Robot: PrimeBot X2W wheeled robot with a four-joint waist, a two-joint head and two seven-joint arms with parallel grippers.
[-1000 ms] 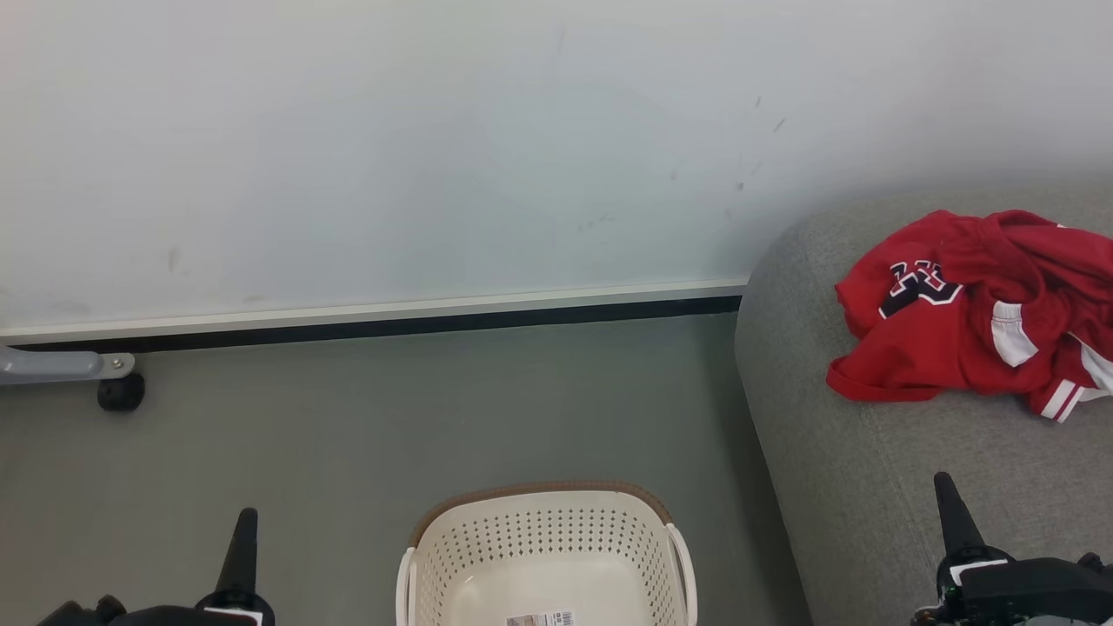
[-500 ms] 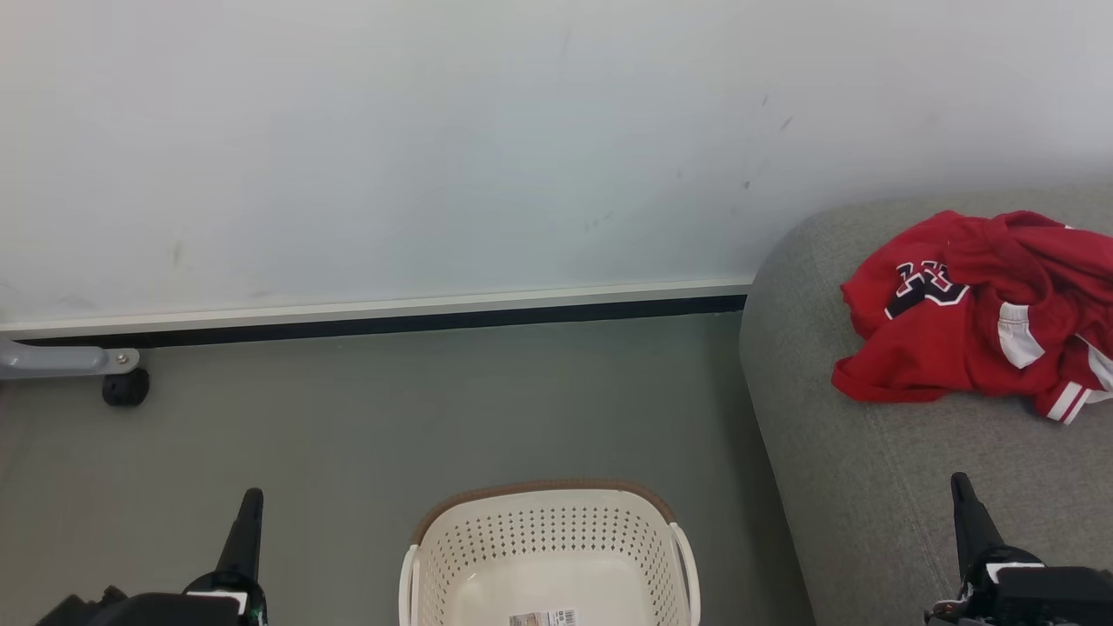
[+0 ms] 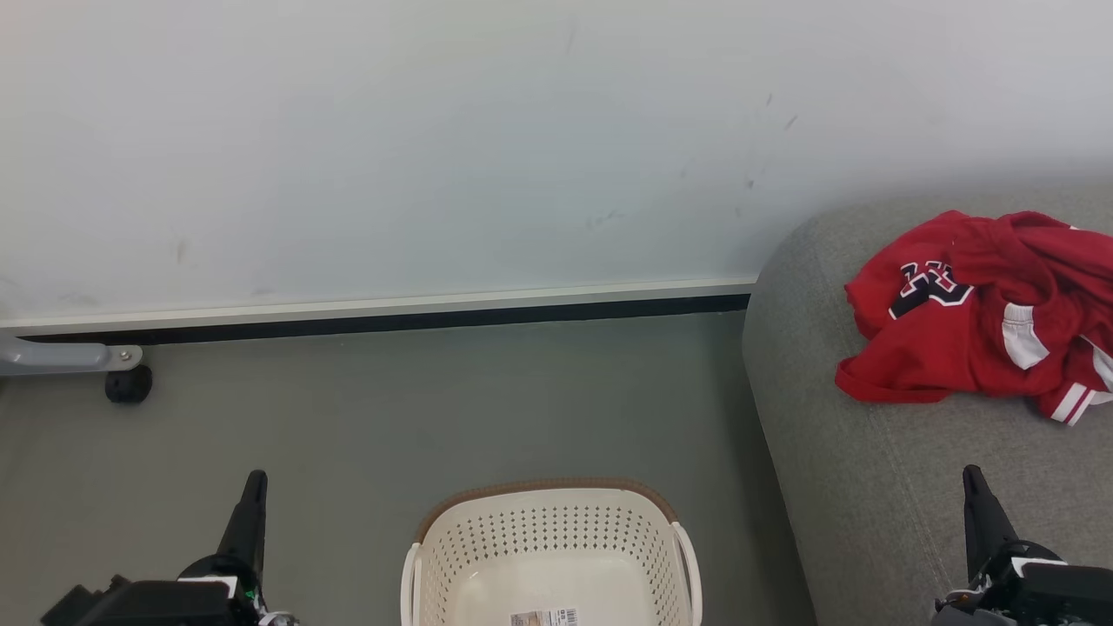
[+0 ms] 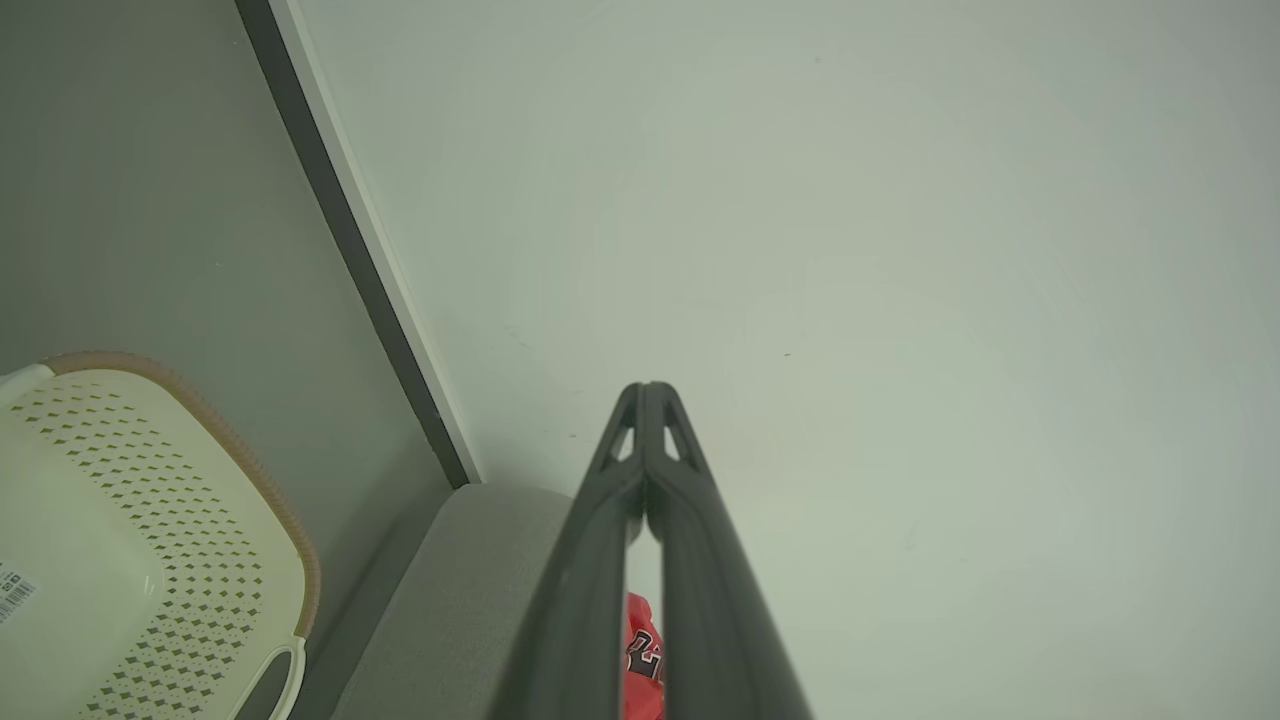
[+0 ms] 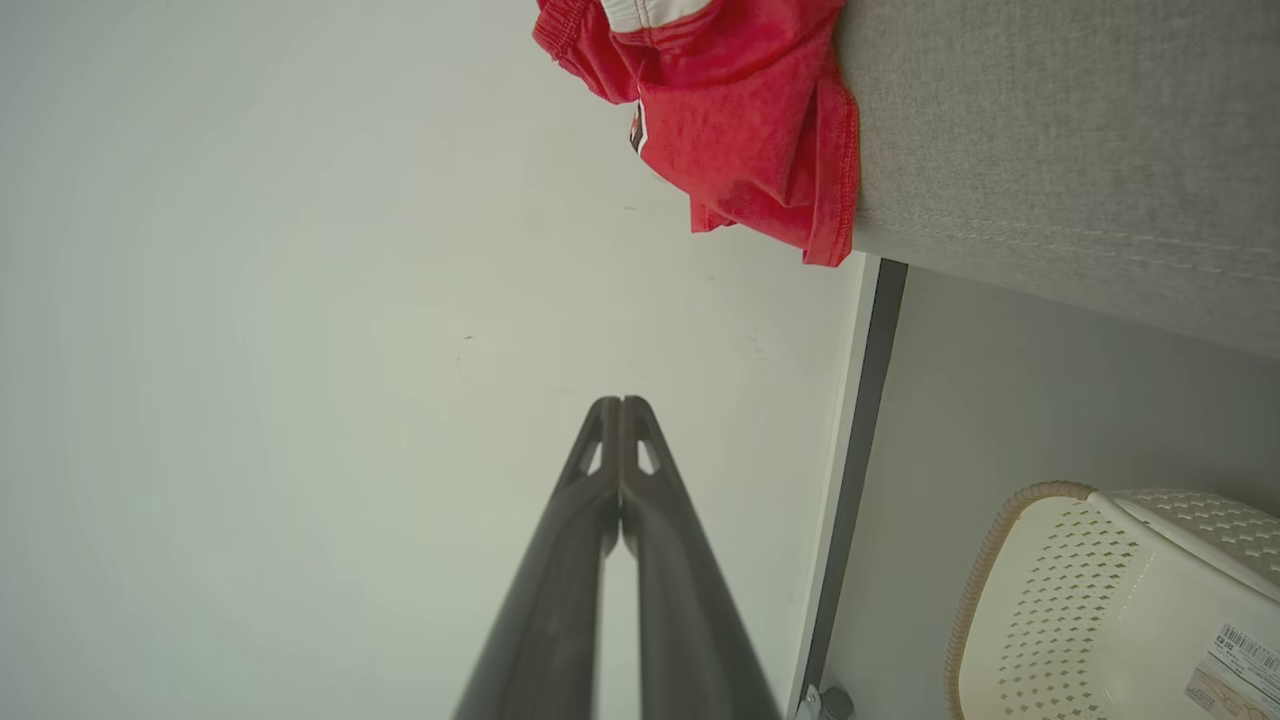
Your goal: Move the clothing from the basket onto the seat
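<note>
Both arms have shifted slightly. I read the left gripper (image 3: 253, 485) and right gripper (image 3: 973, 478) as pressed together, holding nothing. Clothing (image 3: 965, 322) lies on the seat (image 3: 869, 504); the basket (image 3: 539, 530) looks empty. Task appears complete.

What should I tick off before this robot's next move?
1. Basket emptied: ok, the visible inside holds just a label.
2. Basket's near part, cut off by the picture's edge: cannot tell.
3. Clothing on the seat: ok, it lies there in a red heap.
4. Left gripper free: ok, shut on nothing.
5. Right gripper free: ok, shut on nothing.
</note>
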